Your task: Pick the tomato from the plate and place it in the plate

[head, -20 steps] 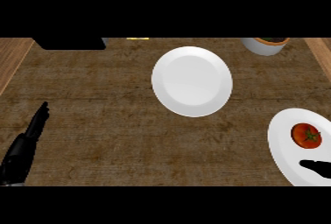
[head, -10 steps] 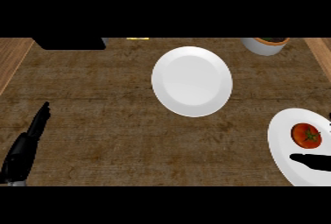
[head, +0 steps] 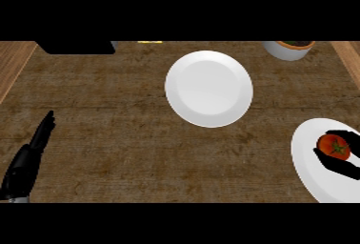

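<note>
Tomato (head: 335,147), red with green stem, right hand (head: 342,164) fingers curled around it, left hand (head: 32,155) fingers straight

Two plates (head: 209,88) (head: 313,169), one tomato (head: 334,147), one pot (head: 289,48).

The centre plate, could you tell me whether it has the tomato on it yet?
No, the centre plate is bare; the tomato sits on the right plate.

Red tomato (head: 335,147) (green stem); white plates (head: 209,88), brown wood-grain counter (head: 126,124)
</note>
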### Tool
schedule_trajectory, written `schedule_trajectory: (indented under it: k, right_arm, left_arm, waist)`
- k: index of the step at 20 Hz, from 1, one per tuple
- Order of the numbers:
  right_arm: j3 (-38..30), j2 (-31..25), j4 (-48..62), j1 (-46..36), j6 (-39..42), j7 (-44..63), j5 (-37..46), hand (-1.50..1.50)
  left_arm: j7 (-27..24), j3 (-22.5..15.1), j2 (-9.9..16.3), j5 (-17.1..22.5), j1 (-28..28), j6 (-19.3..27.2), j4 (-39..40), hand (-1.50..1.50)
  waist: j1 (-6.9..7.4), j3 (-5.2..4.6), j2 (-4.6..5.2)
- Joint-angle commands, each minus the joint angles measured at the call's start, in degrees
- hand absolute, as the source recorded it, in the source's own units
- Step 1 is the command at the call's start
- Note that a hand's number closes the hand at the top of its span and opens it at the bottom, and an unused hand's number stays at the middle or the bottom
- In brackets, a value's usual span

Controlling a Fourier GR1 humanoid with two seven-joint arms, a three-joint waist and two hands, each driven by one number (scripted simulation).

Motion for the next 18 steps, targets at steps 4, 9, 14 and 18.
schedule_trajectory:
  k: [4, 9, 14, 18]
  right_arm:
    - [-0.5, 1.3, -1.1, -0.5, -1.7, -0.4, 2.5, 1.50]
    - [11.7, -16.5, 6.9, -13.8, 11.7, -5.6, 15.8, 1.50]
    - [15.4, -22.6, 15.4, -22.3, 14.3, -13.4, 22.1, 1.50]
    - [13.8, -21.8, 22.9, -30.3, 7.8, -18.4, 24.1, 1.50]
  left_arm:
    - [5.8, 1.1, -1.8, -1.3, 1.7, -2.0, -7.4, 0.00]
    - [0.9, -2.7, -2.0, -2.2, -3.7, -2.3, -1.9, 0.00]
    - [0.8, -3.3, -2.1, -2.2, -5.3, -2.9, -1.2, 0.00]
    - [-0.9, -3.0, -2.2, -2.6, -3.5, -2.3, -0.5, 0.00]
  waist:
    - [-0.01, 0.05, -0.02]
    - [6.83, 0.10, 2.27]
    - [8.08, 0.44, 2.66]
    - [7.59, 0.46, 2.21]
